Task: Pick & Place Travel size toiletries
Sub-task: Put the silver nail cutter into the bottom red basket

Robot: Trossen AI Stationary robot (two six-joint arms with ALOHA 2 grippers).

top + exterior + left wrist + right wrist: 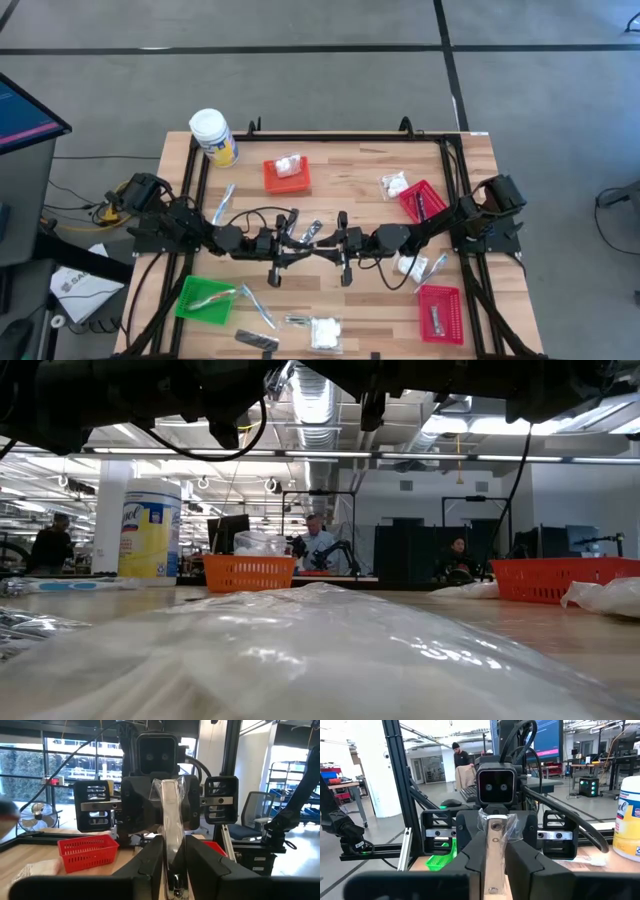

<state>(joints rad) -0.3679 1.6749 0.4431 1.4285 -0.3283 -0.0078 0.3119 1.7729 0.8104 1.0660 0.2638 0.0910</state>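
High view: left gripper [303,236] and right gripper [331,238] meet over mid-table, a clear-wrapped stick [312,232] between them; left wrist view: fingers pinch the stick; right wrist view: fingers clamped on its other end.

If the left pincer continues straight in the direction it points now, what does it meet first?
Most likely the right pincer, facing it head-on. Both pincers grip the same clear-wrapped stick between them; the left pincer has little free way, though depth is unclear.
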